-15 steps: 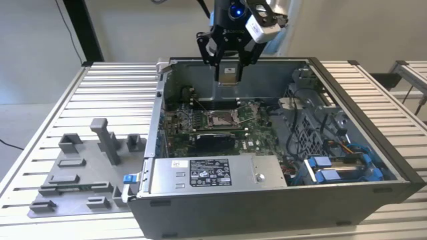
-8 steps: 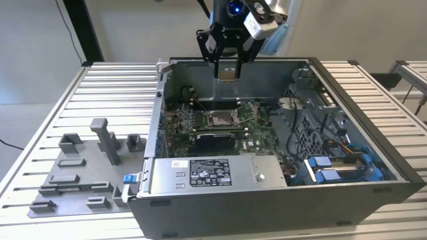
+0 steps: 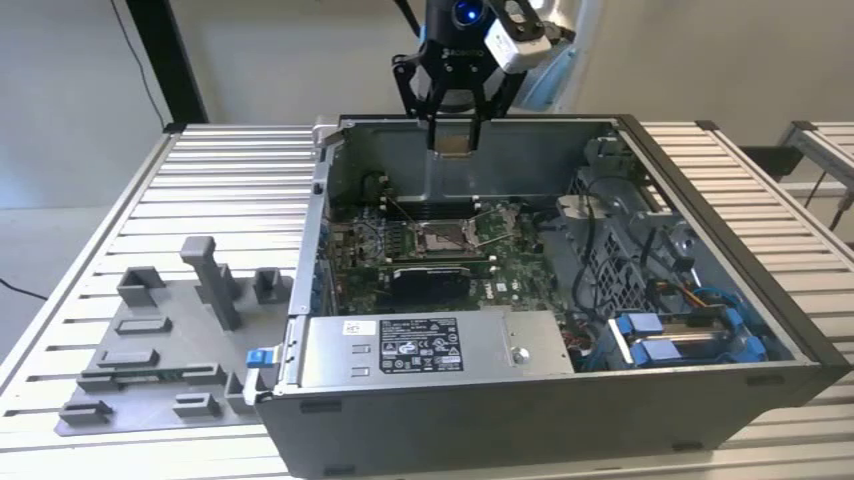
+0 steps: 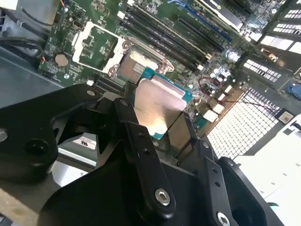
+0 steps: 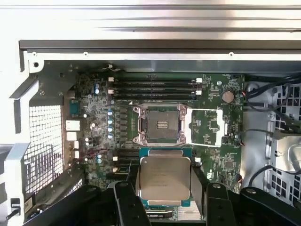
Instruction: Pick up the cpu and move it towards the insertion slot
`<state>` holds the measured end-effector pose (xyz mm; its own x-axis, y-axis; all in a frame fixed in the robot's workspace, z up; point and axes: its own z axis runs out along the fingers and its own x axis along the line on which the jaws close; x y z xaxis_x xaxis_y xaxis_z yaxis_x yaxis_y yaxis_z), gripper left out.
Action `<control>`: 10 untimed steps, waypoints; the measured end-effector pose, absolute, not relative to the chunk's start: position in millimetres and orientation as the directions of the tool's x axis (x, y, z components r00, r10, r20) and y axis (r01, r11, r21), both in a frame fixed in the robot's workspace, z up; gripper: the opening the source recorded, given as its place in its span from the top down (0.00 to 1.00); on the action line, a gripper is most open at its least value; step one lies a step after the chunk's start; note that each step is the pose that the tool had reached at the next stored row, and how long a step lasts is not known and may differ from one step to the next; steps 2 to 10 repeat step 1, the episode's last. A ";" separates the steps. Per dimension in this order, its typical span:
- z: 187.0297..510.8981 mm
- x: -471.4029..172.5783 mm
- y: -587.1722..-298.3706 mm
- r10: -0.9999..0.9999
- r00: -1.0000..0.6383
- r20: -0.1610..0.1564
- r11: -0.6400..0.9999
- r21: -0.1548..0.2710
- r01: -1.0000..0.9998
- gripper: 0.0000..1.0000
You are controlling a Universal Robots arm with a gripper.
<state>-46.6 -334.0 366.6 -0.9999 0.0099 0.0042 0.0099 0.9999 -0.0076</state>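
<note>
First wrist view: gripper (image 5: pixel 164 207) clamps flat silvery square cpu (image 5: pixel 165 178).

Exterior view looks down from afar; both wrist views share the motherboard (image 5: pixel 117 117) close below.

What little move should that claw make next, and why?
Probably ease forward toward the insertion slot. The claw holds the cpu above the open case, and in the first wrist view the chip sits short of the socket rather than over it.
</note>
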 end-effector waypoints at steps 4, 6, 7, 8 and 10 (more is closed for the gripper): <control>366.6 -46.6 -334.0 0.010 -1.000 0.004 1.000 -0.008 0.010 1.00; 366.6 -46.6 -334.0 0.010 -1.000 0.004 1.000 -0.008 0.010 1.00; 366.6 -46.6 -334.0 0.010 -1.000 0.004 1.000 -0.008 0.010 1.00; 366.6 -46.6 -334.0 0.010 -1.000 0.004 1.000 -0.008 0.010 1.00; 366.6 -46.6 -334.0 0.010 -1.000 0.004 1.000 -0.008 0.010 1.00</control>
